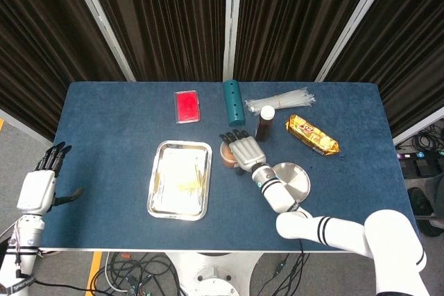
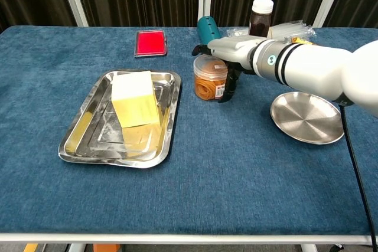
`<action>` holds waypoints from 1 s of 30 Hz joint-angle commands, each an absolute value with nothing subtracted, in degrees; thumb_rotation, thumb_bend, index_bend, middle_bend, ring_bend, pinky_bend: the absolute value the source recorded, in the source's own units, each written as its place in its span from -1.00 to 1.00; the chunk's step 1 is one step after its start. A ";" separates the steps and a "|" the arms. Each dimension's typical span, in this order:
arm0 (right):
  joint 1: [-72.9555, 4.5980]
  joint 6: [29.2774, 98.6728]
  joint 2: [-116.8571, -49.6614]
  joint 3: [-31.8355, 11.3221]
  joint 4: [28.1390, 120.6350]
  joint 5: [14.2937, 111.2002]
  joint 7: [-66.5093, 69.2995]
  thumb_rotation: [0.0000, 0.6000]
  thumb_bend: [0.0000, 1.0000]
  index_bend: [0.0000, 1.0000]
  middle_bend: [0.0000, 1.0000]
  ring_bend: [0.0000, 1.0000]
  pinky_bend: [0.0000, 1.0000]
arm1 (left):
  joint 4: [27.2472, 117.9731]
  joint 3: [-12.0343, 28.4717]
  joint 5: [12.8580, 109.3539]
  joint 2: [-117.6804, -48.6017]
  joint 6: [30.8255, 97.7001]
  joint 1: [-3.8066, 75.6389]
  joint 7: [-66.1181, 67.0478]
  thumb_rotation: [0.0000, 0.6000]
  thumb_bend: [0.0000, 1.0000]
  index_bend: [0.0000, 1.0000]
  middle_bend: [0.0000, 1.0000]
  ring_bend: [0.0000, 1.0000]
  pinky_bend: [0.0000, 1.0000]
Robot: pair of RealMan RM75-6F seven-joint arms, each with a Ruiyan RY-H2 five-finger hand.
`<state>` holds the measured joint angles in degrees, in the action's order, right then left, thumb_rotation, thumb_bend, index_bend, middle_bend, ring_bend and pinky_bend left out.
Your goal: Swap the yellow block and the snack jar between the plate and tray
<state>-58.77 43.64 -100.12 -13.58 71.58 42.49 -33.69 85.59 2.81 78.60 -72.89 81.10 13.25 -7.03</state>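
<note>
The yellow block (image 2: 134, 98) lies in the steel tray (image 2: 118, 154) on the left; the head view shows the tray (image 1: 158, 202) too. The clear snack jar (image 2: 207, 85) with orange contents stands on the cloth between the tray and the round steel plate (image 2: 307, 116), which holds nothing. My right hand (image 2: 230, 48) reaches over the jar's lid, fingers stretched across it and the thumb hanging down the jar's right side. From above, this hand (image 1: 245, 150) hides most of the jar (image 1: 225, 154). My left hand (image 1: 40, 186) hangs off the table's left edge, fingers apart, holding nothing.
A brown bottle (image 2: 260, 19) stands just behind my right hand. A teal cylinder (image 1: 234, 102), a red flat case (image 1: 187, 106), a bundle of white ties (image 1: 281, 100) and a yellow snack packet (image 1: 312, 134) lie at the back of the table.
</note>
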 commanded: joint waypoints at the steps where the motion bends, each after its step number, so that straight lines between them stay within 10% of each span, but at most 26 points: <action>1: -58.94 44.69 -100.92 -13.44 70.81 43.92 -32.65 1.00 -0.71 -0.74 -0.54 -0.65 -0.41 | 85.57 2.97 78.74 -72.83 81.00 13.05 -7.25 1.00 -0.73 -0.85 -0.95 -1.00 -0.63; 9: -56.63 51.30 -100.23 -13.90 72.99 51.96 -27.47 1.00 -0.50 -0.11 -0.07 -0.12 0.19 | 85.91 3.51 78.95 -72.54 80.24 12.75 -7.76 1.00 -0.73 -0.83 -0.96 -1.00 -0.63; 30: -33.61 73.16 -74.89 1.17 104.79 69.45 -25.88 1.00 -0.49 -0.07 -0.04 -0.11 0.22 | 88.54 4.75 79.62 -73.18 77.52 14.01 -4.79 1.00 -0.73 -0.83 -0.95 -1.00 -0.63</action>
<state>-35.13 72.32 -75.40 -0.25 104.73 68.37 -26.42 88.47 4.70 79.60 -73.10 77.60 13.94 -4.93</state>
